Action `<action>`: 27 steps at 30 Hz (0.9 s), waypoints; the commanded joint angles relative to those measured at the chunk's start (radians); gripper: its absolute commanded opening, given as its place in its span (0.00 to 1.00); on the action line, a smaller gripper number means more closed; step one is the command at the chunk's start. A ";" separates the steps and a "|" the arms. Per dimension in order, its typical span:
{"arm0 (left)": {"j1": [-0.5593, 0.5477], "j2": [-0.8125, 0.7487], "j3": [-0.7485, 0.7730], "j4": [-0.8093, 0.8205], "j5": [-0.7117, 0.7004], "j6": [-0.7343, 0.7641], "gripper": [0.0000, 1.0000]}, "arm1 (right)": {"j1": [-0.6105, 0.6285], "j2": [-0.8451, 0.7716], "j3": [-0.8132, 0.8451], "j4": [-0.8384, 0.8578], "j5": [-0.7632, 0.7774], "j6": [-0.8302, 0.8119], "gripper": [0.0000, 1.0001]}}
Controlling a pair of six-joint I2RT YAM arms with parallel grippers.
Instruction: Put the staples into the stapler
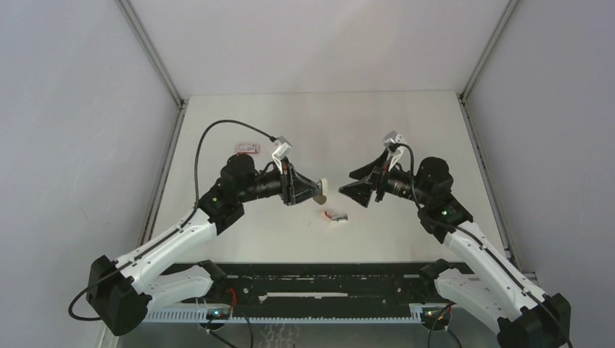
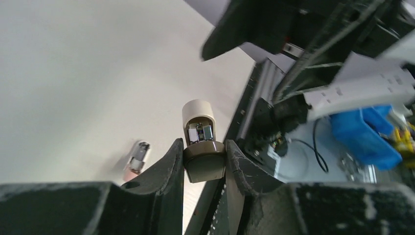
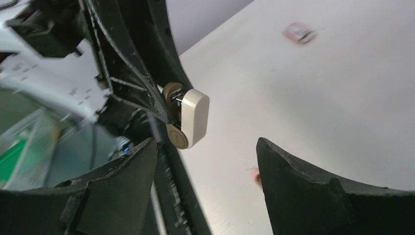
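— Is there any writing to read?
— Only the red print on the white staples box [image 1: 247,148], and it is too small to read (in the right wrist view it is also blurred). The box lies flat on the left part of the counter [image 1: 326,123], beyond the left arm.
— And the stapler?
— The stapler [image 1: 336,216] is held in the left end effector. Which end is the front, I cannot tell.
— The end effectors?
— The left end effector [image 2: 204,146] is closed on the brown-and-cream stapler [image 2: 198,110], with the cream end pointing away from the fingers. The right end effector [image 3: 206,147] stands wide apart and holds nothing.
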 commanded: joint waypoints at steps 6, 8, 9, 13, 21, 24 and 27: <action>-0.051 -0.076 0.025 0.006 0.303 0.164 0.00 | 0.066 0.079 0.121 0.052 -0.368 0.109 0.68; -0.063 -0.072 0.039 -0.023 0.322 0.180 0.00 | 0.090 0.094 0.137 0.028 -0.361 0.092 0.64; -0.071 -0.071 0.045 -0.036 0.327 0.193 0.00 | 0.101 0.101 0.142 0.026 -0.357 0.089 0.62; -0.096 -0.077 0.058 -0.081 0.303 0.223 0.00 | 0.130 0.125 0.157 0.006 -0.343 0.088 0.56; -0.210 -0.133 0.061 -0.251 -0.251 0.434 0.00 | 0.120 0.179 0.217 -0.268 -0.001 0.186 0.57; -0.271 -0.107 0.064 -0.267 -0.356 0.483 0.00 | 0.146 0.207 0.217 -0.321 0.095 0.226 0.54; -0.296 -0.075 0.076 -0.281 -0.391 0.501 0.00 | 0.184 0.223 0.217 -0.327 0.137 0.245 0.52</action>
